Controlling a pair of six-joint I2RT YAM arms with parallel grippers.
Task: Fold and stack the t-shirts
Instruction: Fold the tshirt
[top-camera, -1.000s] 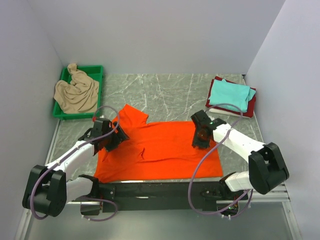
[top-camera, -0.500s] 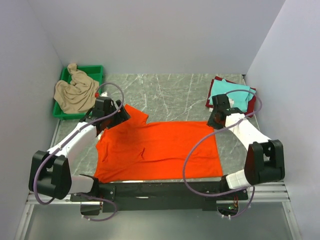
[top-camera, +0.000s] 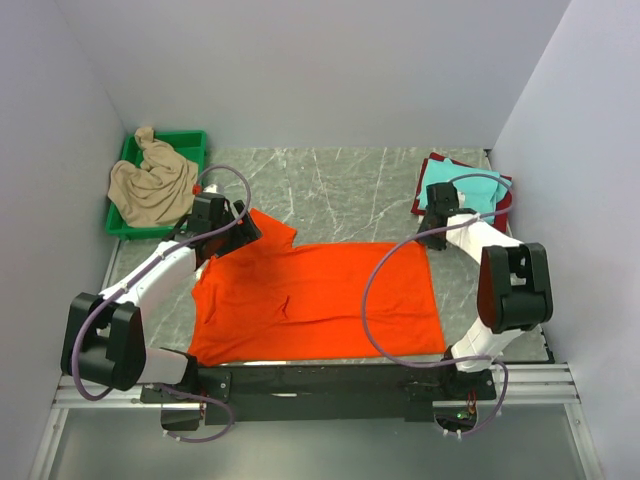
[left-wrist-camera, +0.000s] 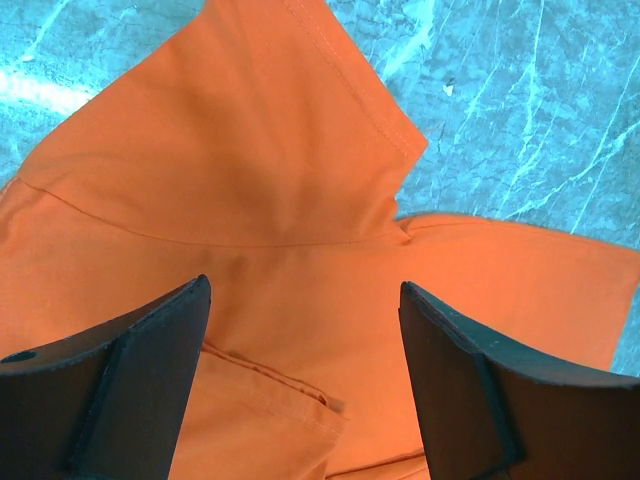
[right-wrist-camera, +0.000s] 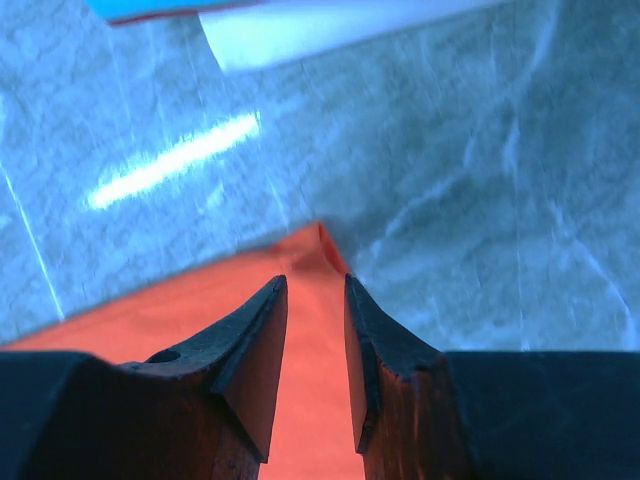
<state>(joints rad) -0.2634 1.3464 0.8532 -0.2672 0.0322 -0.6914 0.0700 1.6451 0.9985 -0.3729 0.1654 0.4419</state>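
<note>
The bright orange t-shirt (top-camera: 320, 295) lies spread flat on the marble table, with one sleeve pointing to the far left. My left gripper (top-camera: 225, 232) is open wide just above that sleeve and shoulder (left-wrist-camera: 250, 180), its jaws (left-wrist-camera: 304, 283) empty. My right gripper (top-camera: 436, 222) hovers at the shirt's far right corner (right-wrist-camera: 300, 255), which peaks up slightly just past its fingertips. Its jaws (right-wrist-camera: 315, 283) stand a narrow gap apart with orange cloth showing between them. A folded teal t-shirt (top-camera: 462, 190) lies on a dark red one (top-camera: 505, 205) at the far right.
A green tray (top-camera: 130, 150) at the far left holds a crumpled beige t-shirt (top-camera: 153, 185). A white cloth edge (right-wrist-camera: 330, 25) of the stack shows just beyond the right gripper. Grey walls close in the table on three sides.
Both grippers have moved away from me, left to the sleeve, right to the far right corner. The shirt's right side looks about the same as before.
</note>
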